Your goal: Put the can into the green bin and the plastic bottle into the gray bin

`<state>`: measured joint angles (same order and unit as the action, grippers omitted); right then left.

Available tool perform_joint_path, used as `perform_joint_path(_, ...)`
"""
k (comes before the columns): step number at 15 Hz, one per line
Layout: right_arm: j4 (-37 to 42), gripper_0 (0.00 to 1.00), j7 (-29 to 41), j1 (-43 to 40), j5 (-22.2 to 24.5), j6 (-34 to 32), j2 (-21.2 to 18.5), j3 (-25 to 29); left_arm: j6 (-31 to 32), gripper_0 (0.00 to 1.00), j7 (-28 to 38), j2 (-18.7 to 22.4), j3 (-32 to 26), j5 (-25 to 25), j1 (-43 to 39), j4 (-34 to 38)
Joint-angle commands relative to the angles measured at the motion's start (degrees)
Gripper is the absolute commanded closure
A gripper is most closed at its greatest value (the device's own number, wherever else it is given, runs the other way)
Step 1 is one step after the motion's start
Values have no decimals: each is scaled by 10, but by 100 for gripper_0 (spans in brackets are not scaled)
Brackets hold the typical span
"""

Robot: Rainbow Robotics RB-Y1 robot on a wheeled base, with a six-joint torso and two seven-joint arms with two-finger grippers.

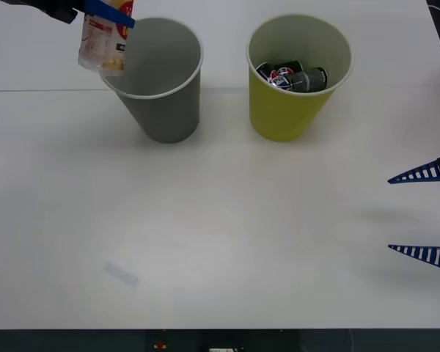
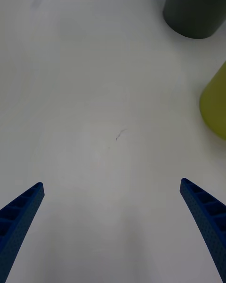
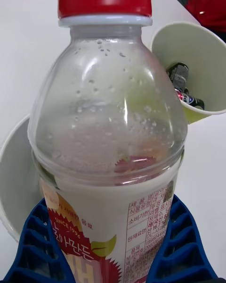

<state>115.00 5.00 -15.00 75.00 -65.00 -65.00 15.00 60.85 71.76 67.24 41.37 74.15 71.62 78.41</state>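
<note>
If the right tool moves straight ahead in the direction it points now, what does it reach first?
Probably nothing near: the right tool, open, faces bare table. The gray bin and green bin stand off to one side.

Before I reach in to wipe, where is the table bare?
Bare: the wide front stretch of the table below the gray bin and green bin. Crowded: left gripper holding the plastic bottle at gray's rim; right gripper at right edge.

The front camera looked down from above at the table [image 1: 220, 235] and both bins, the right wrist camera sat low over bare tabletop, glimpsing the gray bin [image 2: 195, 7] and green bin [image 2: 215, 104], while the left wrist camera pressed close against the bottle [image 3: 108, 137] above those bins.
</note>
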Motion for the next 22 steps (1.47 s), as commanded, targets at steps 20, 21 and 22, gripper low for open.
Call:
perform_joint_path(20,0,0,0,0,0,0,0,0,30,0,-140,-18,82,-108,60,-104)
perform_joint_path(21,0,0,0,0,0,0,0,0,30,0,-184,-7,82,-152,43,-106)
perform_joint_path(22,0,0,0,0,0,0,0,0,30,0,-225,3,82,-185,30,-106)
